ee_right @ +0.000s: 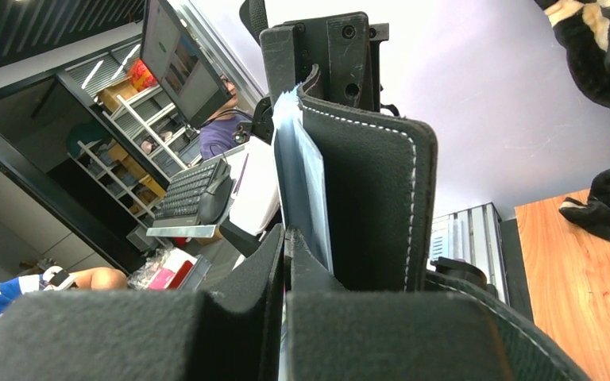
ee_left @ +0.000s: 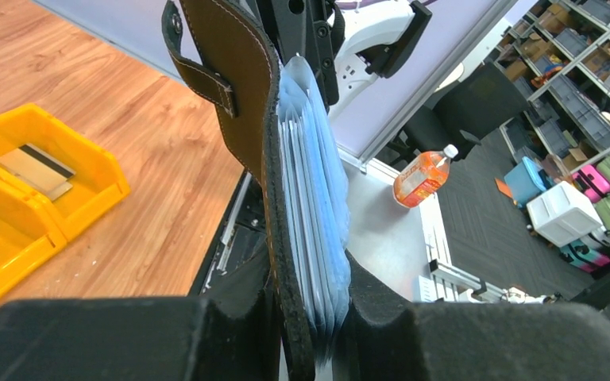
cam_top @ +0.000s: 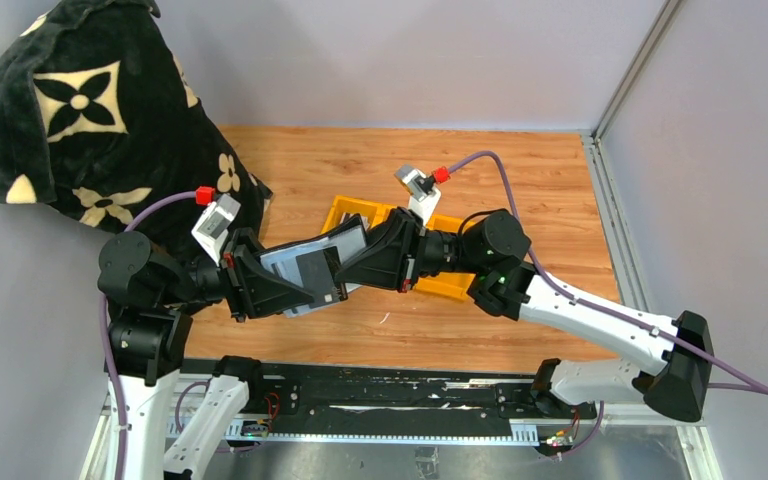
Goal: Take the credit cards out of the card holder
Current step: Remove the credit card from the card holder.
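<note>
Left jaws clamp the holder low edge; right jaws closed at its card side, hold unclear. Holder dark, stitched, strap tab, pale cards fanned inside, held above table; bin just behind, bare wood beyond.

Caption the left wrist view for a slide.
Left gripper clamps the card holder, its bluish sleeves fanned; a striped card lies in the yellow bin.

Robotics lab: storage shelves, monitor, keyboard behind rig.
</note>
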Motion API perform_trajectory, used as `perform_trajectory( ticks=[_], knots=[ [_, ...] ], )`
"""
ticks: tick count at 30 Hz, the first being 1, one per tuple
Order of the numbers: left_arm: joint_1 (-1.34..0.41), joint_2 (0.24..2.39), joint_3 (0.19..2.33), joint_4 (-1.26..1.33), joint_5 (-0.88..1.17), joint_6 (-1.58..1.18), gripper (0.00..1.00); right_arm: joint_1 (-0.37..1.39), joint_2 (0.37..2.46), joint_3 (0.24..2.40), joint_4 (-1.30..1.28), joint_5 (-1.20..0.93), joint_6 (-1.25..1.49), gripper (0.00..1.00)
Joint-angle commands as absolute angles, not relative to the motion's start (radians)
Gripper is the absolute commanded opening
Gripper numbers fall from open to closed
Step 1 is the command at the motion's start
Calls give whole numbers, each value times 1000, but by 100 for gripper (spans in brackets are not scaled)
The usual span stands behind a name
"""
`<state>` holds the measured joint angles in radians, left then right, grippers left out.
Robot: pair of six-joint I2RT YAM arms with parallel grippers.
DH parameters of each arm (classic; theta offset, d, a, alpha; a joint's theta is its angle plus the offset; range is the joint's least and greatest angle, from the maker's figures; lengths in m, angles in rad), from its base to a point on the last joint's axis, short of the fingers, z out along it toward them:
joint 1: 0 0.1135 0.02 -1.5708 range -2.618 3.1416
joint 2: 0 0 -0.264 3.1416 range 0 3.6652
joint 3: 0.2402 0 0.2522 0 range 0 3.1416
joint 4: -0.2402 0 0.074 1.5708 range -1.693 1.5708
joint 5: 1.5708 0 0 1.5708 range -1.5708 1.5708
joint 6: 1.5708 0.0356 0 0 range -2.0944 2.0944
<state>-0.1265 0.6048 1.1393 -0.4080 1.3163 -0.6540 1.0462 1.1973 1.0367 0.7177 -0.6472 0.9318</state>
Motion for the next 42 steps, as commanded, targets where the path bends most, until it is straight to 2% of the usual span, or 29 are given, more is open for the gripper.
perform_trajectory(
  ticks=[1,7,11,14,15,17,21,23,26,30,31,40,41,42],
  knots=[
    [-133,600,1179,-384,1333,-655,10,1024,1162,1011,726,-641,914,0],
    [-133,595,1180,-384,1324,-652,9,1025,1163,1023,687,-630,896,0],
    [-133,596,1177,-396,1275,-653,1,1049,1203,1055,691,-654,892,18],
    [-133,599,1177,-452,1212,-621,0,1066,1233,1090,692,-664,885,29],
    [-133,599,1177,-471,1202,-606,0,1067,1243,1101,691,-668,886,30],
    [-133,602,1179,-503,1200,-575,0,1066,1248,1114,681,-669,883,29],
    [-133,617,1208,-587,1205,-499,0,1057,1226,1109,661,-660,872,9],
    [-133,621,1217,-597,1208,-487,0,1043,1201,1096,646,-649,868,8],
    [-133,622,1220,-592,1207,-486,0,1019,1164,1076,619,-639,867,11],
    [-133,621,1216,-576,1208,-502,0,1011,1147,1078,614,-639,869,32],
    [-133,620,1215,-569,1207,-507,0,1011,1154,1081,619,-647,875,35],
    [-133,623,1213,-526,1202,-541,0,1012,1222,1132,653,-709,907,38],
    [-133,624,1213,-526,1202,-544,0,1012,1224,1136,648,-708,902,35],
    [-133,625,1215,-526,1203,-544,0,1012,1225,1140,638,-707,897,29]
  ],
)
